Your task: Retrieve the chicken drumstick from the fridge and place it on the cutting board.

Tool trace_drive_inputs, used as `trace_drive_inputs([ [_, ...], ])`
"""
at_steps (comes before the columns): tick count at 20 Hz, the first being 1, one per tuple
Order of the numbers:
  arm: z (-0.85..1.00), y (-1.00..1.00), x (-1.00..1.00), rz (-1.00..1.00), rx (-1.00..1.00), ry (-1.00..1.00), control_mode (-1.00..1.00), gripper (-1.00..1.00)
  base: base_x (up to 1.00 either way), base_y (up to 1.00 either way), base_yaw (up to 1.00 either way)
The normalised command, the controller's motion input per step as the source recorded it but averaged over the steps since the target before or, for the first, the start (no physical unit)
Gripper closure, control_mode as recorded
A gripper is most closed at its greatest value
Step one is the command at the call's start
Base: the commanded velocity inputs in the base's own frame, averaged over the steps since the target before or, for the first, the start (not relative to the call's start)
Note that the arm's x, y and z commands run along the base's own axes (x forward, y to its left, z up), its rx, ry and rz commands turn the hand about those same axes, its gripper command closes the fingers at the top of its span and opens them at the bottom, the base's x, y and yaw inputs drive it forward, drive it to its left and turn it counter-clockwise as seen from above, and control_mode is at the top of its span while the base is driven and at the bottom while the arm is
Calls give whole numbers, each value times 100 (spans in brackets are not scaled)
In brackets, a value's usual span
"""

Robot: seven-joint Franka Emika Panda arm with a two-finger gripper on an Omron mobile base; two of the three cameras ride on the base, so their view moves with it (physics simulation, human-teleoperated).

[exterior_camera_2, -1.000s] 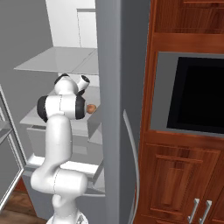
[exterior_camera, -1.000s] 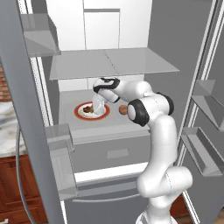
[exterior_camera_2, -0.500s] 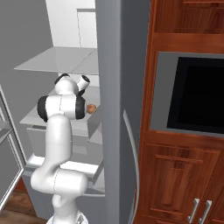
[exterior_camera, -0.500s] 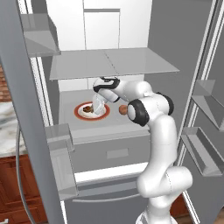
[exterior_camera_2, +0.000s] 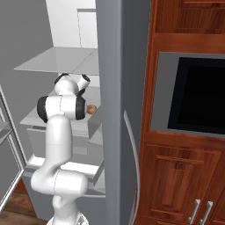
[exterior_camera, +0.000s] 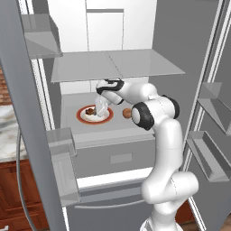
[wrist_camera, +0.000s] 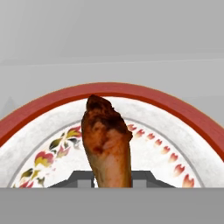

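- The chicken drumstick [wrist_camera: 106, 142] stands between the finger tips [wrist_camera: 144, 178], clamped by the pincer [exterior_camera: 100, 108].
- Directly under the pincer lies a red-rimmed plate [wrist_camera: 183, 113], on a shelf inside the fridge [exterior_camera: 135, 27].
- A round brown food [exterior_camera: 127, 113] sits just beside the pincer, on the arm's side.

No text, label, brand, number or sign can be read on anything here; the only marking is a painted flower-and-leaf pattern inside the red rim of the plate [wrist_camera: 175, 144], and it carries no letters
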Motion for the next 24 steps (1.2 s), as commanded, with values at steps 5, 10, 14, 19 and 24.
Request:
trace_drive_inputs([
  [5, 0, 0, 0, 0, 0, 0, -100, 100, 0, 0, 0],
  [10, 0, 0, 0, 0, 0, 0, -100, 100, 0, 0, 0],
  [14, 0, 0, 0, 0, 0, 0, -100, 100, 0, 0, 0],
  [19, 0, 0, 0, 0, 0, 0, -100, 100, 0, 0, 0],
  [24, 0, 0, -3, 0, 0, 0, -100, 100, 0, 0, 0],
])
